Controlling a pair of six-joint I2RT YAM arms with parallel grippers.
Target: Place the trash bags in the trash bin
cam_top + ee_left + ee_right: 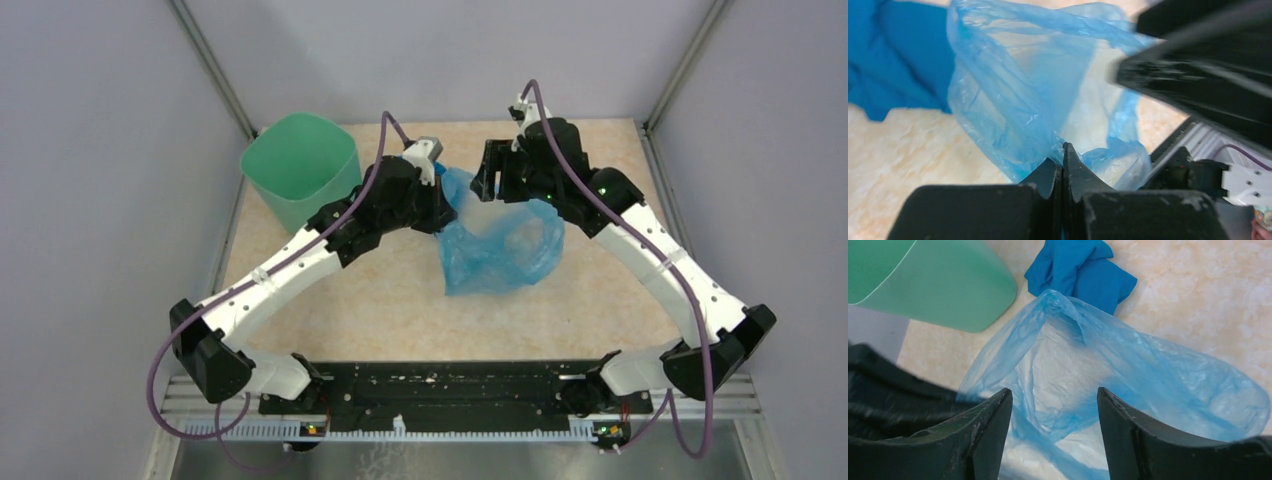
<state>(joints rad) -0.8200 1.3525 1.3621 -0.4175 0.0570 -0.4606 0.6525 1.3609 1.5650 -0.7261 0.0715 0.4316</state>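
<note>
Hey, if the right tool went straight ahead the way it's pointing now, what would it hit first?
Most likely the trash bag: its light-blue film fills the gap ahead of the open right tool. A dark blue cloth lies farther on, though depth is hard to judge.

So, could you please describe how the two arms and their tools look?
The left arm and right arm have white curved links, black joints and a purple cable along each. Green lights glow on the right one. The left tool and right tool have black tapered fingers.
</note>
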